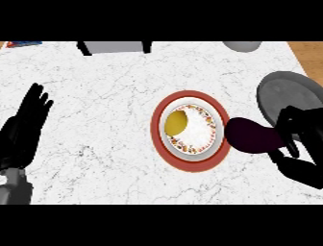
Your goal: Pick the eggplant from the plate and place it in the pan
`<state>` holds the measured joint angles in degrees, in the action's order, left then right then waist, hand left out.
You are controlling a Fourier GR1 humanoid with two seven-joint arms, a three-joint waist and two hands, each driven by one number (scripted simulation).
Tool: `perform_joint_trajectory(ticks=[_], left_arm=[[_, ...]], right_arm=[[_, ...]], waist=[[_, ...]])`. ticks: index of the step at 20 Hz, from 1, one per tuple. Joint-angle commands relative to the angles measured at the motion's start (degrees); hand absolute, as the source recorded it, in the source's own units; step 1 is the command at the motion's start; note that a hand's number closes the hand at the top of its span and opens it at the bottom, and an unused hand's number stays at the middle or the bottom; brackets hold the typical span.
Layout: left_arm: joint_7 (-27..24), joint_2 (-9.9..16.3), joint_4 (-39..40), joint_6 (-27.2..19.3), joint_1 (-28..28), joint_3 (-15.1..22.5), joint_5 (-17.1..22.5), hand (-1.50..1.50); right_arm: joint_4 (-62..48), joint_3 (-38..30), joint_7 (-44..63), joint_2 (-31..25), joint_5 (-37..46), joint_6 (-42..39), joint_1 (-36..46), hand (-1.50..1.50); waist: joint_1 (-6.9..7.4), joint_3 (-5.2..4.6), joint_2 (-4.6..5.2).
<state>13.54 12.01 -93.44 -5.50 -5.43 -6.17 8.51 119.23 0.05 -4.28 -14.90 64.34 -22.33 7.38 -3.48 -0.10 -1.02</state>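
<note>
The plate (190,164) sat mid-surface (107,86). The pan (292,93) lay toward the right edge. The eggplant (253,136) was between them, just right of the plate.

A single head-height camera is looking steeply down onto the white marble counter (107,120), facing away from the robot so that its forearms are coming in from the near edge. It is sitting close enough that the counter is filling most of the view, with wood floor (320,57) showing only at the far left and far right corners. No second view is sharing the scene.
</note>
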Motion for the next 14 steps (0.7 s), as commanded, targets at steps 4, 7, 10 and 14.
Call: perform_joint_trajectory(ticks=[4,7,10,14], left_arm=[[0.17,-0.96,0.78,1.27,-1.81,1.27,-0.1,0.0],[-1.38,-0.02,2.28,3.02,-2.59,0.12,0.74,0.0],[1.94,-0.35,-0.44,1.42,-3.2,1.25,-0.8,0.0],[-1.64,-1.78,2.9,1.33,-3.35,1.47,-1.68,0.0]], right_arm=[[11.26,-14.74,4.41,-0.84,-9.79,-7.46,-3.87,1.5],[-3.9,-23.51,-1.05,-5.67,-13.62,-3.53,3.64,1.5],[-11.81,-26.44,-3.12,-7.61,-15.64,-1.27,7.09,1.5],[-26.15,-29.05,-7.03,-12.24,-16.22,2.97,13.72,1.5]], waist=[[2.76,0.1,0.87],[3.42,0.11,1.08],[3.65,0.12,1.05],[4.0,0.11,1.18]])
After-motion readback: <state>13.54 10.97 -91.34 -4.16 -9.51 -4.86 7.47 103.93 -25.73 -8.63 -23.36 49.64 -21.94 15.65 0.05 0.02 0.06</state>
